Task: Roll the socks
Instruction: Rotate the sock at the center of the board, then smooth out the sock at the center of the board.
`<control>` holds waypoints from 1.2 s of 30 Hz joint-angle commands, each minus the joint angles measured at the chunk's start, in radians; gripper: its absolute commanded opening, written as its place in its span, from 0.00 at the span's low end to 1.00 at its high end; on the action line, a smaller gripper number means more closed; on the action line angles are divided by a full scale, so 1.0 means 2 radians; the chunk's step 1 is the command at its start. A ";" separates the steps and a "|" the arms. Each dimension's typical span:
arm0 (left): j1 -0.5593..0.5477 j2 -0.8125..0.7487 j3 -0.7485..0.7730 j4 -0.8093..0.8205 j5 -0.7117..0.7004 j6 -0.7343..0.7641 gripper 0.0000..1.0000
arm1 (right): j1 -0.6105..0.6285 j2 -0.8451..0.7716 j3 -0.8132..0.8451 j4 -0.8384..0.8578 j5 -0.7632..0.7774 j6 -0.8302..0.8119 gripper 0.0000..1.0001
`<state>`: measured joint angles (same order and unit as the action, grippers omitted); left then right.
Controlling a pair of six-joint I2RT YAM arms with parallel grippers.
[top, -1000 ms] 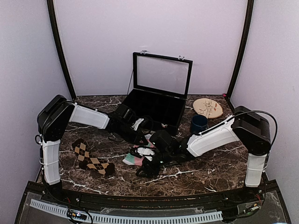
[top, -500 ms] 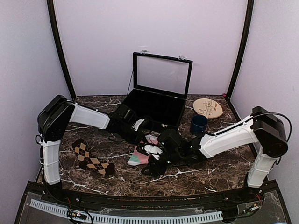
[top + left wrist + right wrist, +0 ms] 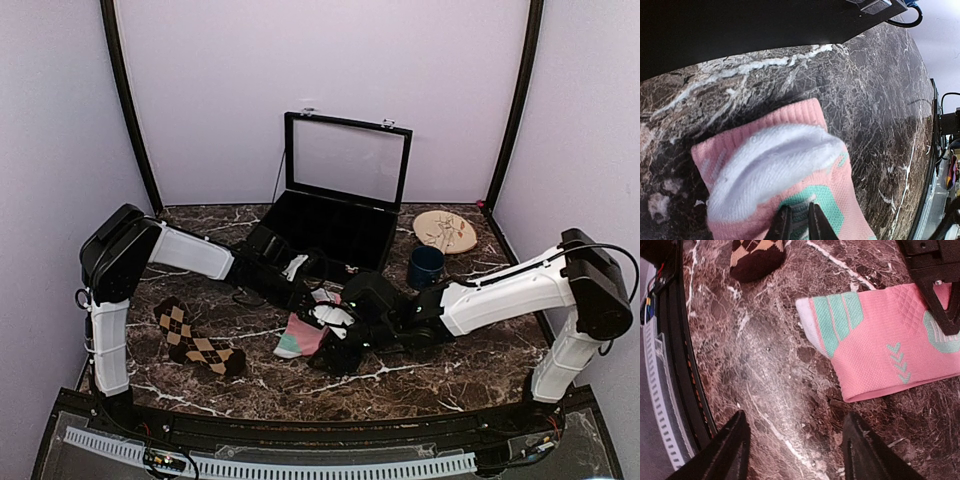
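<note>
The pink sock [image 3: 298, 338] with teal and white patches lies flat on the marble table [image 3: 460, 370] near the middle. My left gripper [image 3: 800, 225] is shut on its fabric at a teal patch, beside the white part [image 3: 775, 165]. In the top view the left gripper [image 3: 315, 300] sits at the sock's far end. My right gripper [image 3: 800, 450] is open just above bare marble, close in front of the pink sock [image 3: 890, 345] and not touching it; the top view shows this gripper [image 3: 328, 358] at the sock's near right. The brown argyle sock [image 3: 195, 342] lies apart at the left.
An open black case [image 3: 335, 215] with a raised lid stands behind the arms. A dark blue cup [image 3: 425, 266] and a round wooden disc [image 3: 445, 231] sit at the back right. The table's front rail [image 3: 685, 365] runs close to the right gripper.
The right arm has stretched out, its elbow swinging right, and its jaws have narrowed a little. The pink sock still lies about where it was. The left gripper has kept its pinch.
</note>
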<state>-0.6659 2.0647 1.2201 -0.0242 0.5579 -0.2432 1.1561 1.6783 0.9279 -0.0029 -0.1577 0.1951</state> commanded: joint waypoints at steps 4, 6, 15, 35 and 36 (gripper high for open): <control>-0.003 0.037 -0.030 -0.069 -0.047 0.003 0.15 | 0.004 0.043 0.068 0.022 0.011 -0.001 0.31; -0.003 0.037 -0.031 -0.071 -0.048 0.004 0.14 | 0.002 0.059 0.082 0.026 0.018 -0.003 0.24; -0.002 0.036 -0.030 -0.072 -0.047 0.003 0.15 | -0.010 0.102 0.084 0.054 0.023 0.006 0.16; -0.003 0.031 -0.033 -0.069 -0.050 -0.006 0.15 | -0.024 0.096 -0.025 0.119 0.041 0.093 0.14; -0.003 0.030 -0.033 -0.070 -0.050 -0.006 0.15 | -0.024 0.097 -0.028 0.118 0.040 0.096 0.14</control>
<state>-0.6659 2.0640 1.2156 -0.0158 0.5587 -0.2481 1.1076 1.8744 0.9009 0.2306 -0.0814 0.3378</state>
